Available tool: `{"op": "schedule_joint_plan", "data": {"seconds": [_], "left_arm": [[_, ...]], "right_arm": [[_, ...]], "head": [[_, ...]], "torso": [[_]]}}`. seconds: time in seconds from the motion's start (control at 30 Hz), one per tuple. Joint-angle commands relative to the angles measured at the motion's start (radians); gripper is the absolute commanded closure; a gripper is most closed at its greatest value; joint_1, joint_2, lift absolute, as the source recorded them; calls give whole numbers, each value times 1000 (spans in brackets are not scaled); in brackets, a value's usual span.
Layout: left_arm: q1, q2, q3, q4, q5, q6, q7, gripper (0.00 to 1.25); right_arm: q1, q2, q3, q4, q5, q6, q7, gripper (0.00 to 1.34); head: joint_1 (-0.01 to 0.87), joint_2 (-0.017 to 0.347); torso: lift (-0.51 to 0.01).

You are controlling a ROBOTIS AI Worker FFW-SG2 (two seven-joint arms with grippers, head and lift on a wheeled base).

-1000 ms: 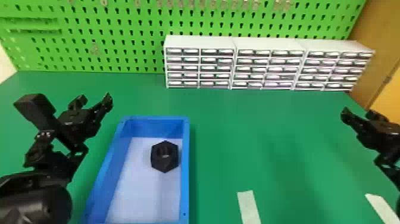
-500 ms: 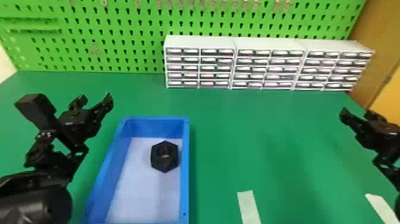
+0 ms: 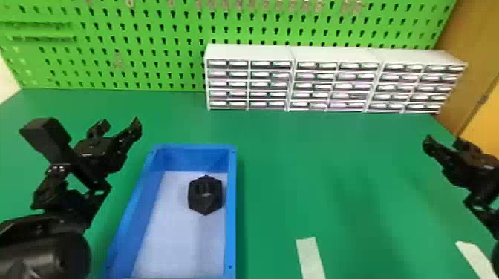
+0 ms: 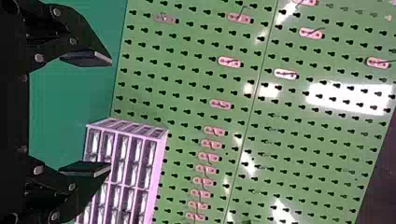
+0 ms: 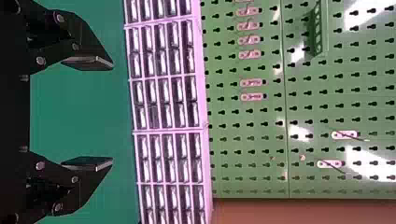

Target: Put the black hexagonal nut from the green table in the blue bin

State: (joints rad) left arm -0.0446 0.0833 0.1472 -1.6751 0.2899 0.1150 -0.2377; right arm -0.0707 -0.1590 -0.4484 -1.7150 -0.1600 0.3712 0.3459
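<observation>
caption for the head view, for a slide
Black hexagonal nut lying inside the blue bin on the green table, robot arms at either side

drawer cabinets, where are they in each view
Head view: the drawer cabinets stand at the far side of the green table, from the middle toward the right.
Left wrist view: the drawer cabinets lie partly behind one finger of the left gripper.
Right wrist view: the drawer cabinets run past the fingertips of the right gripper.
Shared landmark: the green pegboard behind them.
</observation>
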Motion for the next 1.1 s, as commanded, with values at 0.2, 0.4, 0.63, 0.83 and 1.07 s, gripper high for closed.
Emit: {"op": "schedule_joint_plan", "data": {"seconds": [0.2,0.4,0.63,0.83,1.07], "left_arm": [[0,1,0,0,0,0,0,456],[0,0,2,0,0,0,0,456],[0,1,2,0,-2,0,0,456],[0,0,0,0,-2,0,0,456],[0,0,0,0,-2,0,0,456]], "right_arm": [[0,3,-3,0,2,0,1,532],[-1,1,-3,0,2,0,-1,532],[-1,1,-4,0,-1,8,1,532],[-1,1,-3,0,-1,11,1,532],[-1,1,-1,0,-1,12,1,532]], "head": [[691,9],[691,9],[691,9],[691,9],[691,9]], "torso": [[-97],[-97],[-97],[-97],[-97]]}}
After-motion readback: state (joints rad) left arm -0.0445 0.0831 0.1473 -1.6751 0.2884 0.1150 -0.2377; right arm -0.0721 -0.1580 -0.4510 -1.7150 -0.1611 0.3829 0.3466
